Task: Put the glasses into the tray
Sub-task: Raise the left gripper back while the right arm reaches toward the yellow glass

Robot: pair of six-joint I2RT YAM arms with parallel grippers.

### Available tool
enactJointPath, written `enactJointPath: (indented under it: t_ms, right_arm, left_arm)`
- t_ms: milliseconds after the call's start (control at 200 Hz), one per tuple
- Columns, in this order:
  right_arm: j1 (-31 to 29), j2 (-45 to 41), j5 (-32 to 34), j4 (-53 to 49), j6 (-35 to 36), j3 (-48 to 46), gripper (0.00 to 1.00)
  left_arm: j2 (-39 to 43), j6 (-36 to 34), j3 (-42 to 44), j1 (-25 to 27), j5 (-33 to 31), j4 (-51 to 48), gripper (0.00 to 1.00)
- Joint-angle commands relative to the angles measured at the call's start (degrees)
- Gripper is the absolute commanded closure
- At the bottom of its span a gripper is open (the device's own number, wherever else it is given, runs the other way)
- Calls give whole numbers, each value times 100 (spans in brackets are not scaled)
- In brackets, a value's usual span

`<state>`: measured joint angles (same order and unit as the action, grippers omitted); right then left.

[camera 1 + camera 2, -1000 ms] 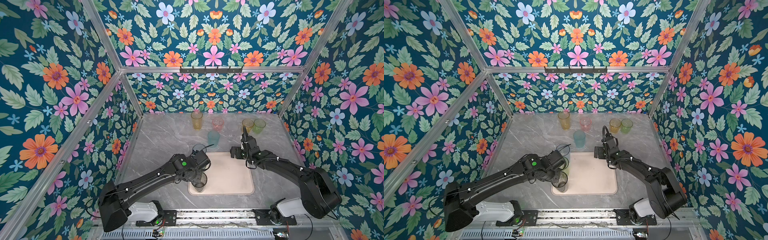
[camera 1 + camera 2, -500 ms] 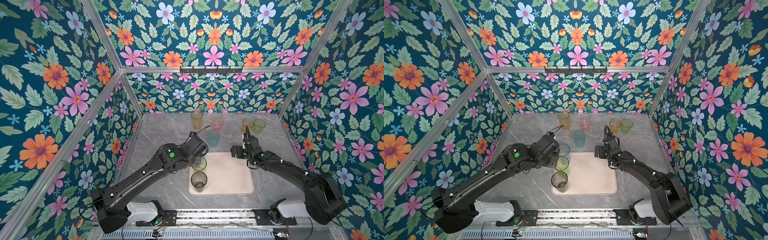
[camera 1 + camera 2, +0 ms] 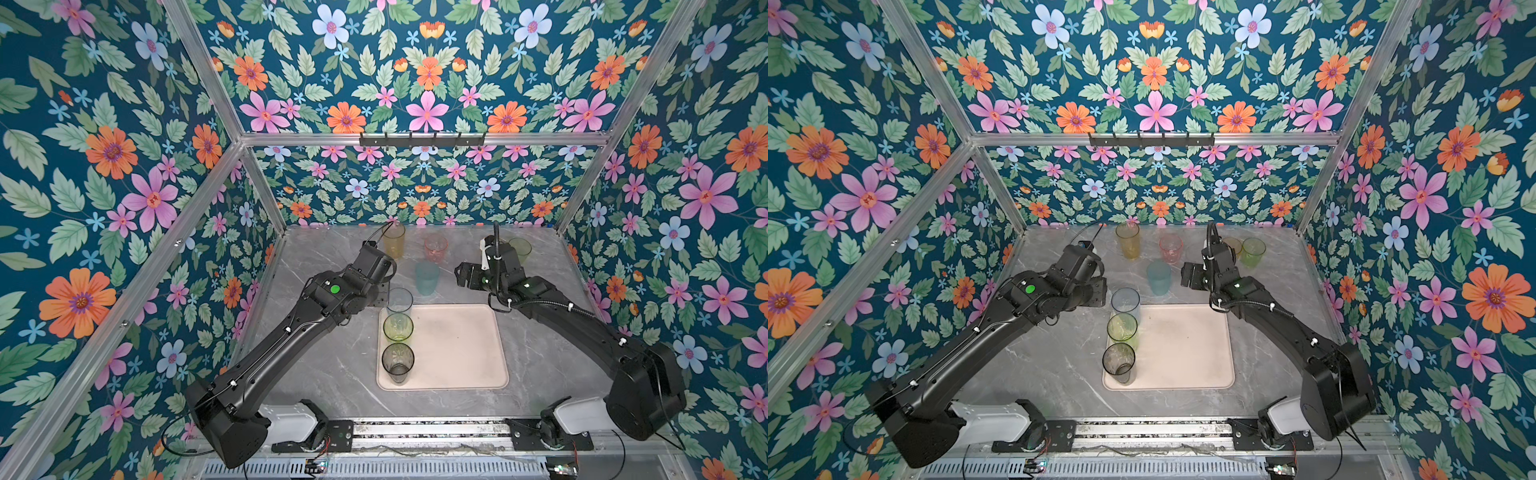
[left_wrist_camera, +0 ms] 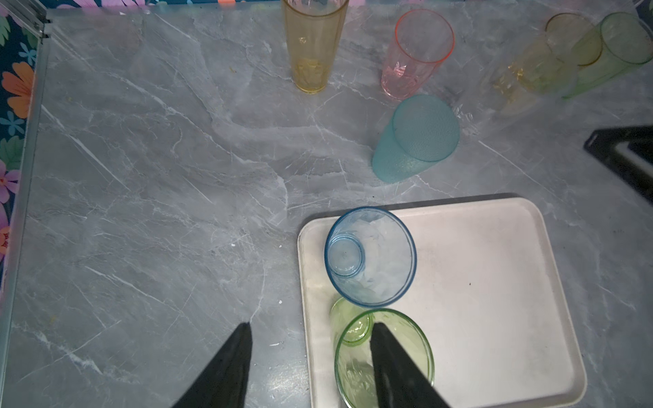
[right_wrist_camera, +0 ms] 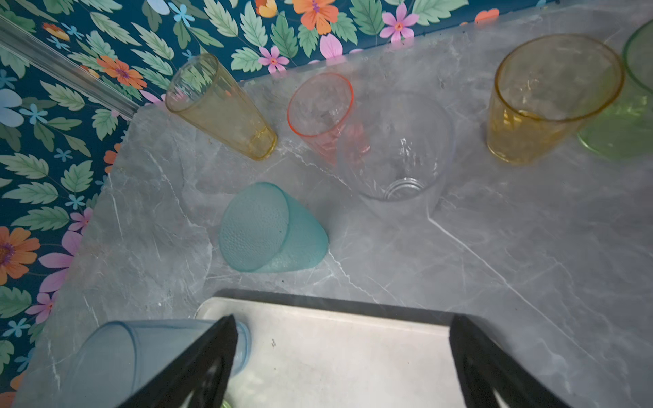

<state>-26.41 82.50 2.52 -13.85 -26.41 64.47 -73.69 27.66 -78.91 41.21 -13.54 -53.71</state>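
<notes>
The beige tray (image 3: 457, 345) holds three glasses in a row along its left side: blue-grey (image 3: 399, 300), yellow-green (image 3: 398, 327) and smoky dark (image 3: 397, 361). Behind the tray stand a teal glass (image 3: 427, 277), a tall amber one (image 3: 393, 240), a pink one (image 3: 435, 247), a clear one (image 5: 395, 148), a short amber one (image 3: 1232, 245) and a green one (image 3: 520, 249). My left gripper (image 4: 311, 326) is open and holds nothing, above the tray's left edge by the yellow-green glass (image 4: 353, 367). My right gripper (image 5: 342, 318) hangs wide open over the tray's far edge.
Flowered walls with aluminium posts (image 3: 266, 195) close in the grey marble table (image 3: 324, 374) on three sides. A rail with both arm bases (image 3: 415, 432) runs along the front. A hook bar (image 3: 422, 139) hangs on the back wall.
My left gripper opened off the smoky dark glass, left it standing in the tray, and drew up and away along the tray's left edge. The right gripper shifted slightly.
</notes>
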Motion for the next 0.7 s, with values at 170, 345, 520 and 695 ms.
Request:
enactJointPath:
  t_ms: [170, 345, 520, 695]
  right_arm:
    - [-204, 786, -150, -379, 161, 1296, 5]
    - [-341, 1417, -121, -604, 246, 2124, 5]
    - [-451, 1974, 16, -708, 361, 2846, 5]
    - [-582, 2590, 117, -745, 598, 3652, 5]
  left_arm:
    - [766, 381, 871, -478, 122, 815, 42]
    - [1070, 512, 1174, -618, -48, 890, 42]
    - [1077, 508, 1376, -654, 35, 899, 41]
    - [1141, 529, 1567, -680, 97, 981, 42]
